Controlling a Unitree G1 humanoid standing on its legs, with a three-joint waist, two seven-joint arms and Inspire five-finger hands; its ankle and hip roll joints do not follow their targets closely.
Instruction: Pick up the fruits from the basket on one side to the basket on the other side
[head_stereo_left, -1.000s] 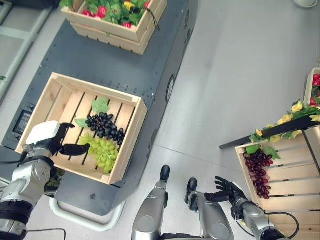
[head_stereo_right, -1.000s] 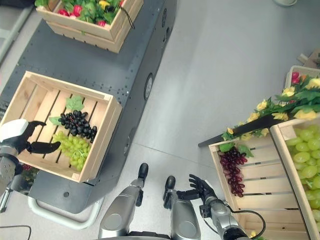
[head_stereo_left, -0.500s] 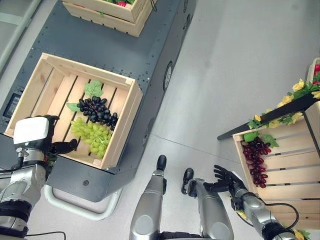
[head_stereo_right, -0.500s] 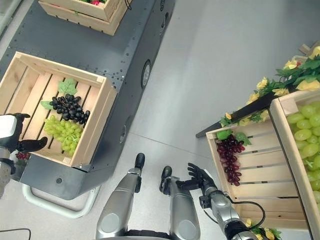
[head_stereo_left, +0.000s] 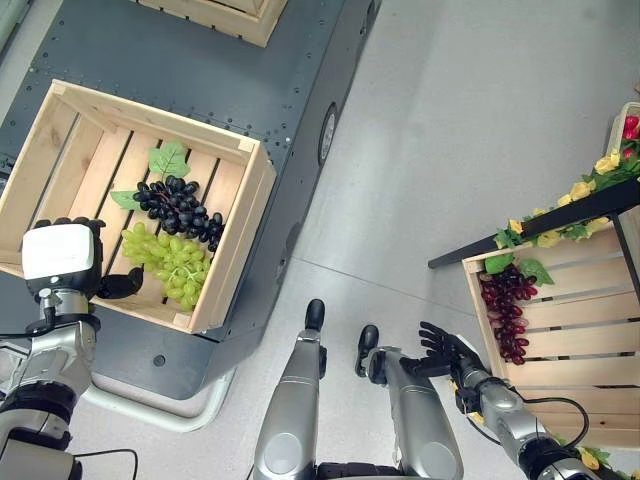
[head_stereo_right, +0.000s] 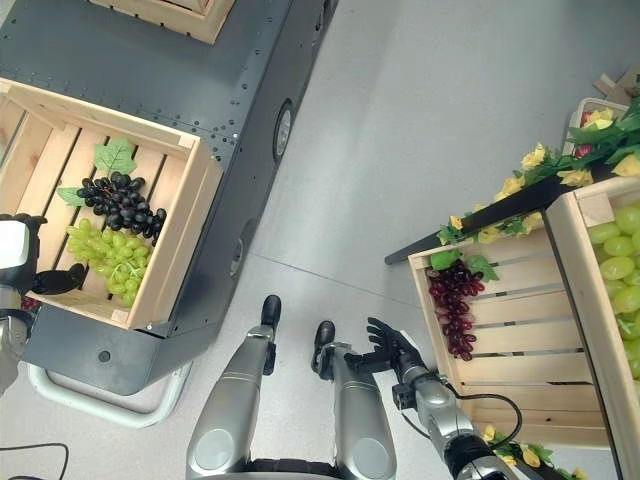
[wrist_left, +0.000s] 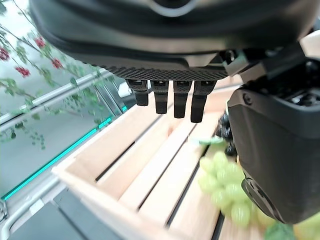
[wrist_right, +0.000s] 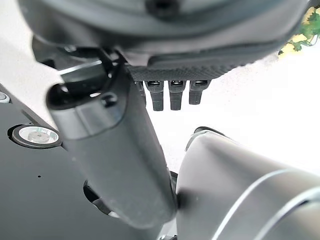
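A wooden crate (head_stereo_left: 232, 250) sits on a dark platform at my left. It holds a bunch of black grapes (head_stereo_left: 178, 207) and a bunch of green grapes (head_stereo_left: 170, 265). My left hand (head_stereo_left: 62, 255) hovers at the crate's near left edge, open and empty, its thumb close to the green grapes (wrist_left: 222, 187). Its fingers (wrist_left: 172, 100) hang straight above the slats. At my right, a second crate (head_stereo_left: 570, 345) holds a bunch of red grapes (head_stereo_left: 503, 310). My right hand (head_stereo_left: 447, 352) hangs low beside that crate, open and empty, fingers (wrist_right: 170, 95) straight.
Another wooden crate (head_stereo_left: 225, 10) stands farther back on the platform (head_stereo_left: 290, 90). A dark shelf with yellow flowers (head_stereo_left: 560, 215) runs above the right crate. A nearer crate wall (head_stereo_right: 590, 330) with large green grapes (head_stereo_right: 620, 260) stands at the far right. Grey floor lies between the sides.
The whole picture has shifted, so the camera has moved. My left hand stays at the crate's near left edge by the green grapes. The right hand has hardly moved.
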